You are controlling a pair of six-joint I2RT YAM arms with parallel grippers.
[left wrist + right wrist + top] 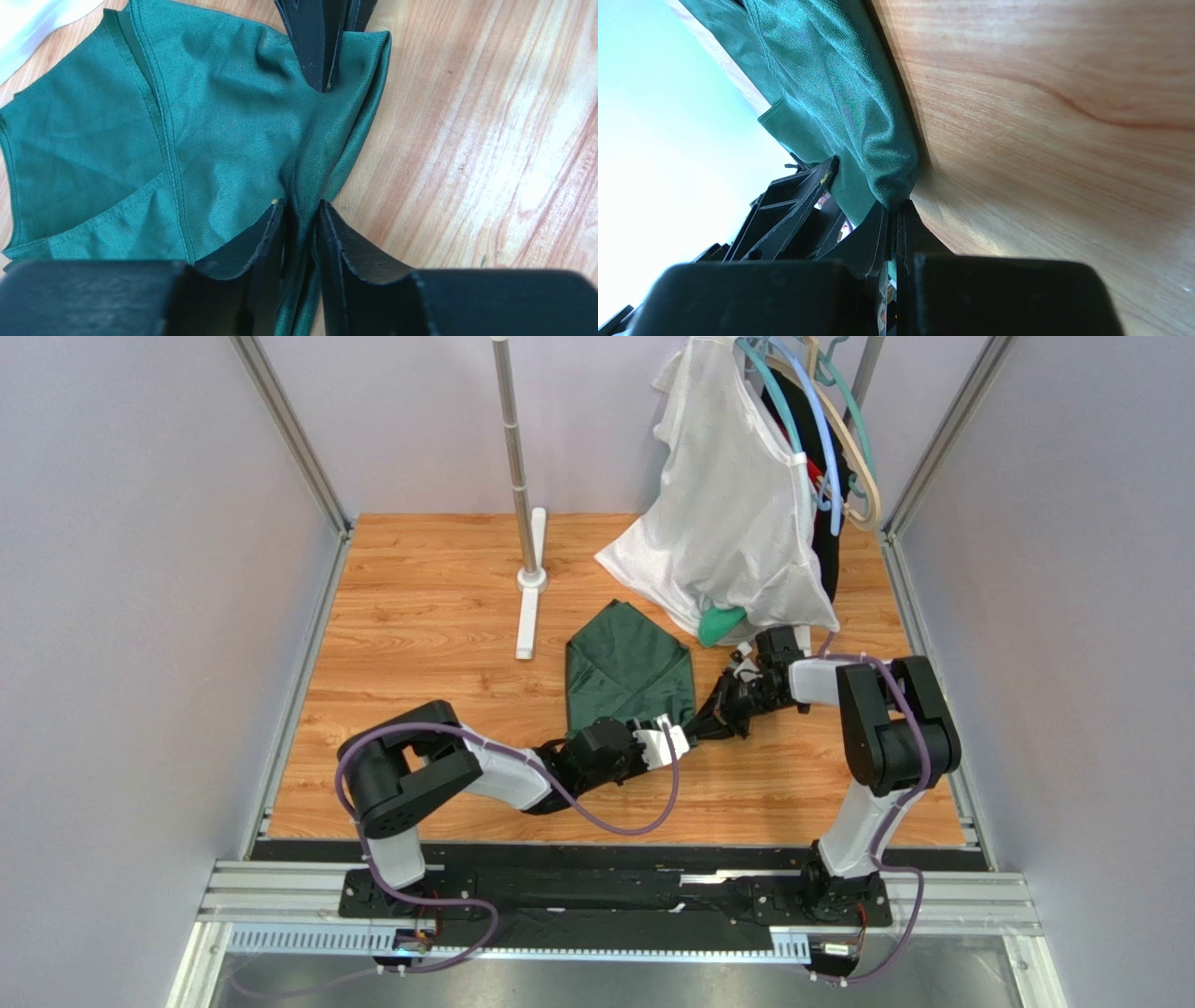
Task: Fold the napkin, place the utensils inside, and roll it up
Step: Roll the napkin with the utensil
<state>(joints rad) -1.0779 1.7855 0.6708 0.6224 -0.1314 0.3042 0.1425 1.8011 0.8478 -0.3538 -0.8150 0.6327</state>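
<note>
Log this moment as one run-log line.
stage: folding | napkin: folded, on table | left pincer: astride right edge fold, grip unclear | right pincer: shut on same edge | utensils: not visible

Open wood ran along the left edge of the table [407,644], while the rack post [522,490] and hanging white garment [730,518] blocked the far edge and far right corner behind the napkin [629,669].

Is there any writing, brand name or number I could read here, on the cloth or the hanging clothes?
None can be read in any view.
The napkin is plain.
The white garment shows no print.
The hangers show no legible label.
</note>
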